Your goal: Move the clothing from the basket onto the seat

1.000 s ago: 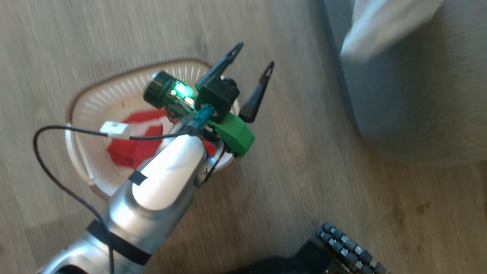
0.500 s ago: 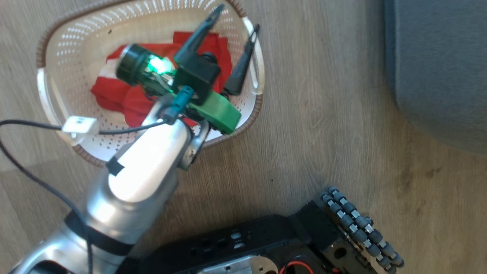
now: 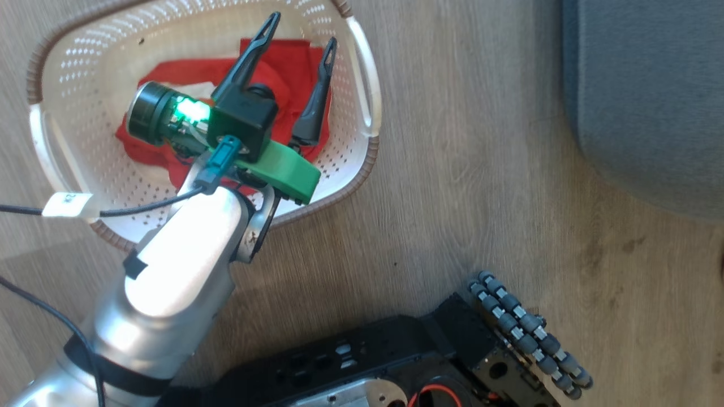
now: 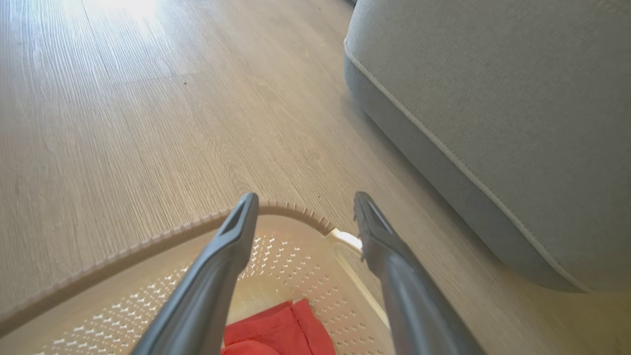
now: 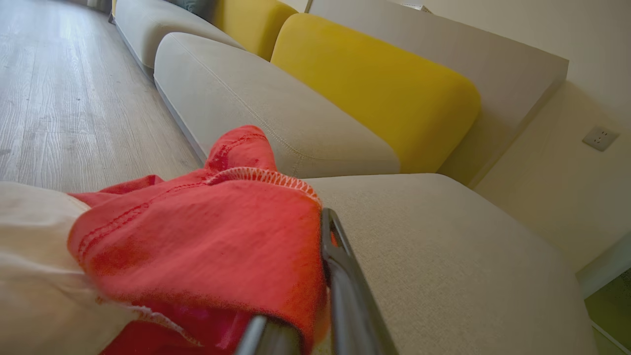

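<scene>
The cream basket (image 3: 85,68) stands on the wooden floor at the upper left, with red clothing (image 3: 283,62) bunched inside. My left gripper (image 3: 304,28) hovers open over that clothing, nothing between its fingers. Its wrist view shows the gripper (image 4: 305,197) above the basket rim (image 4: 148,241), a red fold of clothing (image 4: 286,325) below, and the grey seat (image 4: 493,98) to the right. In the right wrist view, a red and white piece of clothing (image 5: 207,236) lies on the seat (image 5: 443,256), draped over my right gripper (image 5: 300,236), which is shut on it; one finger is hidden under it.
The seat's corner (image 3: 650,85) is at the upper right, with bare floor between it and the basket. My dark base (image 3: 367,362) and its roller wheel (image 3: 526,328) sit at the bottom. Yellow back cushions (image 5: 374,88) and another grey cushion (image 5: 246,93) lie beyond.
The head camera has shifted. Relative to the basket, my left gripper has moved from over its right rim to over the red clothing inside, still open.
</scene>
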